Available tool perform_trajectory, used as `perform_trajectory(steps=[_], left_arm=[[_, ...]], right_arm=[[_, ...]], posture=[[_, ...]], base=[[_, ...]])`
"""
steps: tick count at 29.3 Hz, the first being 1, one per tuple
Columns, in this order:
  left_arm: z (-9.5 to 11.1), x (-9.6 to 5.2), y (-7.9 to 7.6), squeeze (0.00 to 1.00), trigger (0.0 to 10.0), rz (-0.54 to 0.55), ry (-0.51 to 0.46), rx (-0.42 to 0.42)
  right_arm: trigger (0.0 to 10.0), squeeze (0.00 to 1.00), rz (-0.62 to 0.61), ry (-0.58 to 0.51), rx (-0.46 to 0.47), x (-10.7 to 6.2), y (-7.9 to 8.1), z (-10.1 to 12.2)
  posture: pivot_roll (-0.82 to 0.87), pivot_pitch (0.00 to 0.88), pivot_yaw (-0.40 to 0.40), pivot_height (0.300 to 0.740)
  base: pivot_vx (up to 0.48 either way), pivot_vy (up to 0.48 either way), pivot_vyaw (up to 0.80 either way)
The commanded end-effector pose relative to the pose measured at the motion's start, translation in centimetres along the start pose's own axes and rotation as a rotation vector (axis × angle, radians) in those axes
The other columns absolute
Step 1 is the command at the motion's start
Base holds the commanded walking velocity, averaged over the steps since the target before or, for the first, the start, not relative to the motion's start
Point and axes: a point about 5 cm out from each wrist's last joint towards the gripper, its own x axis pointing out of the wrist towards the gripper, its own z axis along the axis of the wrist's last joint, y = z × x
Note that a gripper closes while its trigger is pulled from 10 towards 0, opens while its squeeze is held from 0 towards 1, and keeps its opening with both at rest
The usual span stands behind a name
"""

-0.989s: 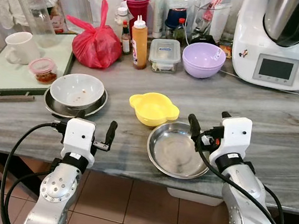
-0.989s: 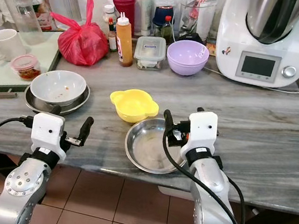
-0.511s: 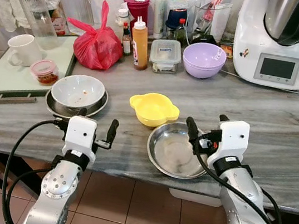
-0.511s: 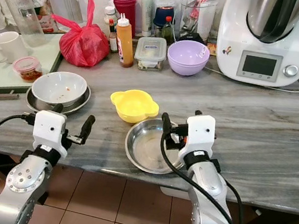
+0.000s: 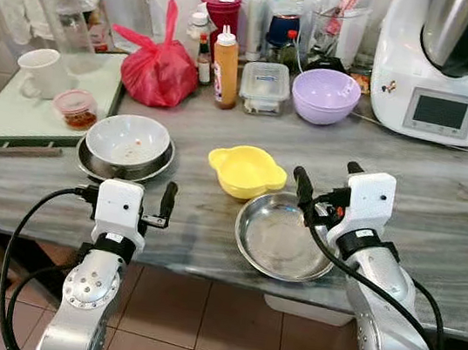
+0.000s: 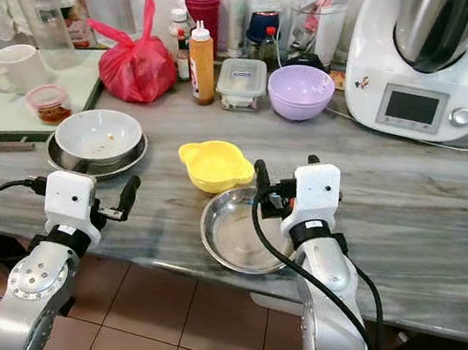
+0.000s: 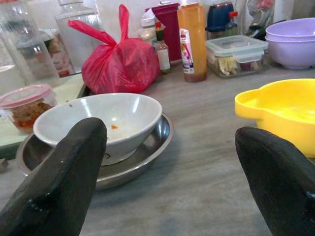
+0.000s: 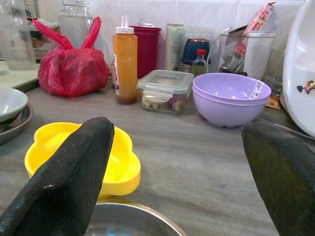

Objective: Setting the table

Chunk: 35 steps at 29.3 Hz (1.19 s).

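A yellow bowl (image 5: 246, 170) sits mid-counter, touching the far rim of an empty steel dish (image 5: 282, 235) near the front edge. To the left, a white bowl (image 5: 128, 139) with crumbs rests in a second steel dish (image 5: 92, 166). My left gripper (image 5: 131, 188) hovers open at the counter's front edge, just in front of the white bowl (image 7: 101, 120). My right gripper (image 5: 328, 176) is open over the right rim of the empty steel dish, with the yellow bowl (image 8: 115, 157) ahead of its fingers. Neither gripper holds anything.
Along the back stand a red bag (image 5: 157, 68), an orange sauce bottle (image 5: 225, 66), a lidded glass container (image 5: 265, 86), stacked purple bowls (image 5: 325, 95) and a white kitchen machine (image 5: 448, 66). A green tray (image 5: 23, 113) with a mug and jar lies at left.
The camera has shifted slightly. My left gripper has drifted a little left along the counter edge. Both grippers stay open and the dishes have not moved.
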Motion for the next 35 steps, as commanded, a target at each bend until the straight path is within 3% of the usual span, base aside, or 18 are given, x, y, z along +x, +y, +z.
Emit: perform_trajectory(steps=[1,12,26,35], left_arm=[[0.0,0.0,0.4,0.0,10.0,0.021,0.006,0.018],[-0.5,-0.1,0.3,0.0,10.0,0.024,0.046,0.027],[-0.6,-0.3,0.1,0.0,10.0,-0.001,0.07,0.061],[-0.7,-0.4,0.3,0.0,10.0,0.007,0.082,0.069]], right_arm=[[10.0,0.0,0.004,0.002,0.001,0.3,0.3,-0.1],[10.0,0.0,0.011,0.024,0.013,0.4,0.4,-0.6],[10.0,0.0,0.0,0.098,0.03,0.1,0.4,-2.4],[10.0,0.0,-0.012,0.119,-0.012,0.3,0.2,-2.9]], posture=[[-0.12,0.026,0.086,0.74],[-0.11,0.024,0.091,0.74],[-0.1,0.031,0.095,0.74],[-0.09,0.035,0.091,0.74]], base=[[0.0,0.0,0.0],[0.0,0.0,0.0],[-0.279,0.0,0.0],[-0.32,0.0,0.0]])
